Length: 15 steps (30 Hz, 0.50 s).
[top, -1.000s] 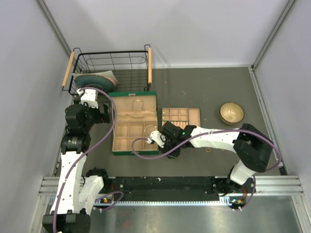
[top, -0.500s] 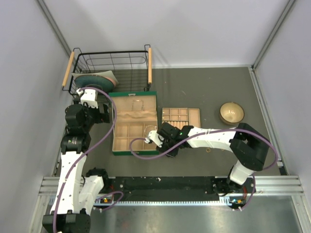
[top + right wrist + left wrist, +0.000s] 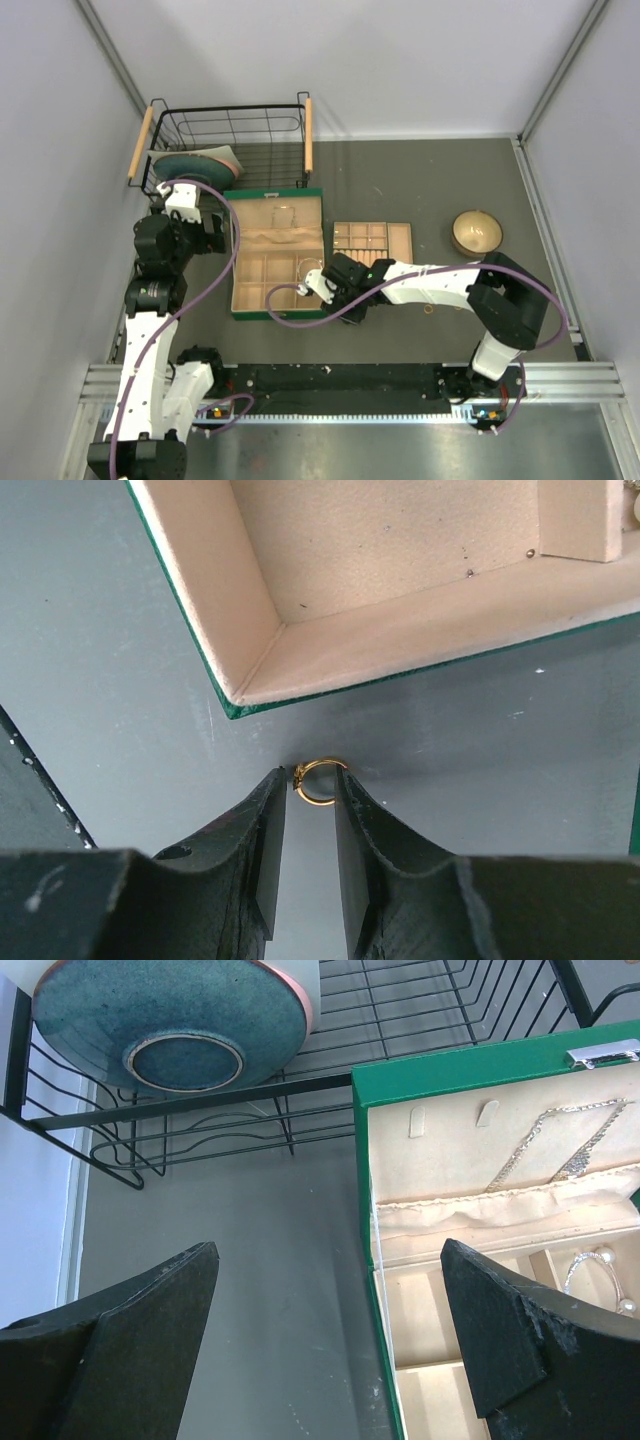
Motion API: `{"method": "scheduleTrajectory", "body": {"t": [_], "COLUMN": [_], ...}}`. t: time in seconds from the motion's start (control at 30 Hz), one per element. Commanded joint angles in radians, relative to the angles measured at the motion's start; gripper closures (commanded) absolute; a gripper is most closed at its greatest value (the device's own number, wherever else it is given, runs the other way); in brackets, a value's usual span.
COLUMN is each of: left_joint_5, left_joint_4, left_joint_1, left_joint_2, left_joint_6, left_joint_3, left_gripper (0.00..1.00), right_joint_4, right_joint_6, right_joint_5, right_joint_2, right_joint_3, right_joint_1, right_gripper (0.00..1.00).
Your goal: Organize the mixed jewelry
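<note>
A small gold ring (image 3: 318, 802) stands between the parted tips of my right gripper (image 3: 310, 776), low over the grey table just off a corner of the green box (image 3: 228, 710). From above, the right gripper (image 3: 335, 290) sits by the box's (image 3: 275, 314) front right corner. Another tiny ring (image 3: 428, 310) lies on the table to the right. A thin silver bracelet with beads (image 3: 598, 1268) rests in a box compartment. My left gripper (image 3: 328, 1260) hangs open and holds nothing, left of the box's green edge (image 3: 362, 1160).
A beige divided tray (image 3: 372, 240) lies right of the box, and a tan bowl (image 3: 476, 232) stands further right. A black wire basket (image 3: 230, 140) holding a teal bowl (image 3: 170, 1020) stands behind the left gripper. A silver chain (image 3: 560, 1145) lies in the box lid.
My right arm has edged slightly left along the box's front right corner. The left arm has not moved.
</note>
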Motion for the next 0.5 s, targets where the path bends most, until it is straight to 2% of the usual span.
{"method": "scheduleTrajectory", "body": {"t": [0.0, 0.2, 0.33, 0.47], "left_joint_5": [-0.012, -0.017, -0.011, 0.009], "left_joint_4": [0.053, 0.056, 0.058, 0.064], "left_joint_1": [0.008, 0.008, 0.009, 0.009], "left_joint_2": [0.0, -0.003, -0.003, 0.003], "left_joint_6": [-0.013, -0.011, -0.01, -0.007], "left_joint_3": [-0.007, -0.011, -0.014, -0.011], "left_gripper": [0.01, 0.01, 0.01, 0.01], "right_joint_4": [0.029, 0.03, 0.029, 0.017], "right_joint_6": [0.016, 0.017, 0.017, 0.003], "right_joint_5": [0.009, 0.04, 0.051, 0.063], "right_joint_2": [0.013, 0.042, 0.033, 0.007], "right_joint_3": [0.046, 0.051, 0.054, 0.062], "right_joint_1": [0.021, 0.035, 0.036, 0.035], "right_gripper": [0.73, 0.78, 0.9, 0.98]}}
